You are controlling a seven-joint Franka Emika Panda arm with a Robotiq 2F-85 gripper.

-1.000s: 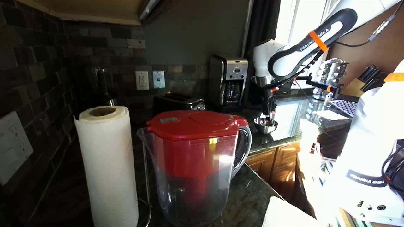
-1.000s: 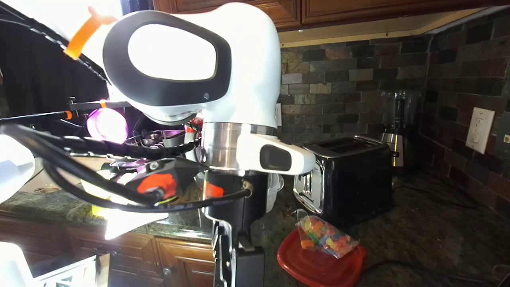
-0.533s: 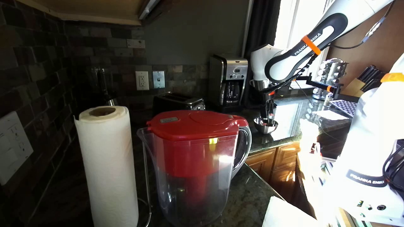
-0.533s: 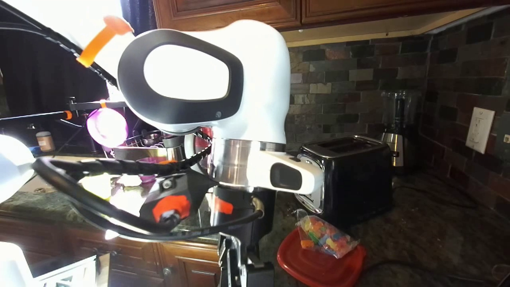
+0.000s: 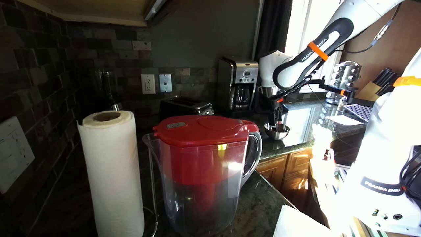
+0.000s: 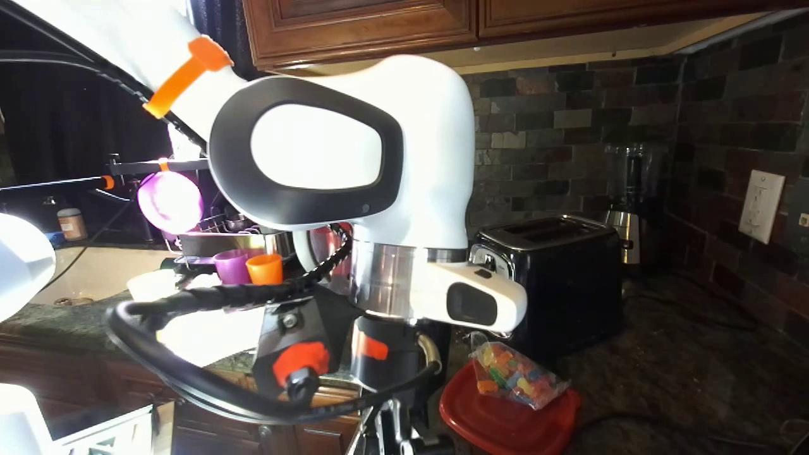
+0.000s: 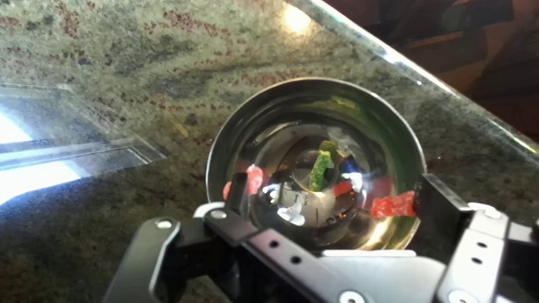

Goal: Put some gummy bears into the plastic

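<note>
Easing down, my gripper (image 7: pixel 334 191), spread wide, has come lower to the shiny bowl (image 7: pixel 269 122). A green gummy (image 7: pixel 320 170) lies inside, with red gummies (image 7: pixel 393 205) near the gripper. I guess grabbing comes next.

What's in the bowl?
Green gummy at the bottom. Red pieces show at both fingers, perhaps stuck on; a smaller red patch could be a reflection. The gripper covers part of the bowl in the wrist view; anything behind it is hidden.
</note>
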